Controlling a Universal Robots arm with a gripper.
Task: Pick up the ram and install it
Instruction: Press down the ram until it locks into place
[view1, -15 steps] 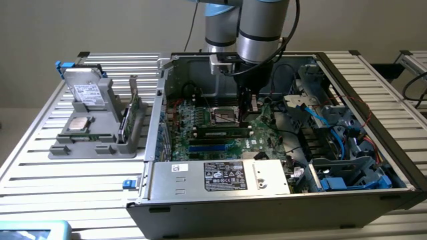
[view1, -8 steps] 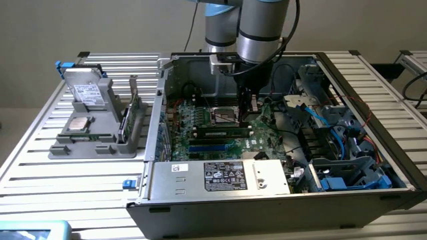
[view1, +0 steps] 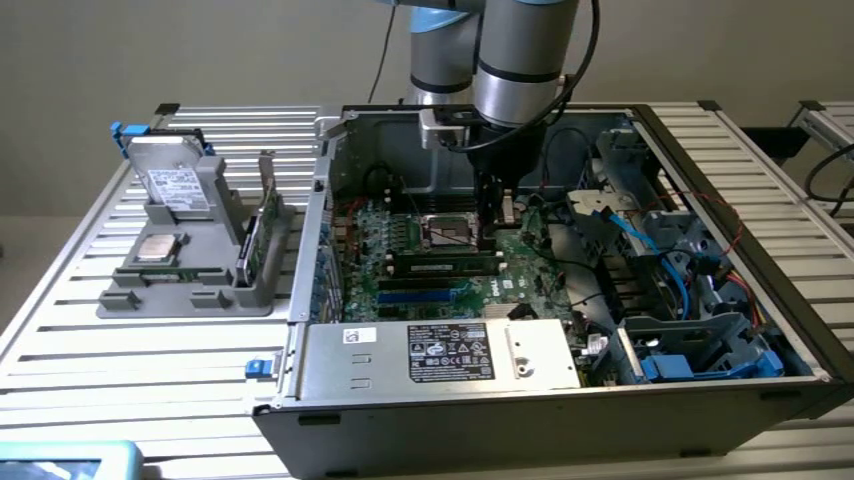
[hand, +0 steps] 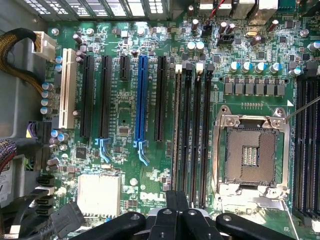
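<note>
So the pickup part is looking done to me. The ram (view1: 445, 266) is sitting on edge in one of the black slots on the motherboard (view1: 350, 290), in the middle of the exterior view, inside the open case (view1: 534, 425), just below the CPU socket (view1: 447, 232) as framed. Its white label is facing the camera. Its long axis is running left to right across the picture, lined up with the slots beside it. In the wrist view the ram (hand: 177, 135) is showing edge-on, parallel to the neighbouring empty slots and beside the CPU socket (hand: 250, 150).

The end effector (view1: 497, 222) is hanging over the right-hand end of the stick with its fingers pressed together, and I'm not seeing anything pinched between them (hand: 175, 202). My guess is it's pushing the stick down rather than carrying it.

What's left is seating. I can't tell whether the slot latches are clicking home.

Another green stick (view1: 263, 235) is standing in the grey holder (view1: 187, 300) on the worktop (view1: 80, 340), left of the frame.
</note>
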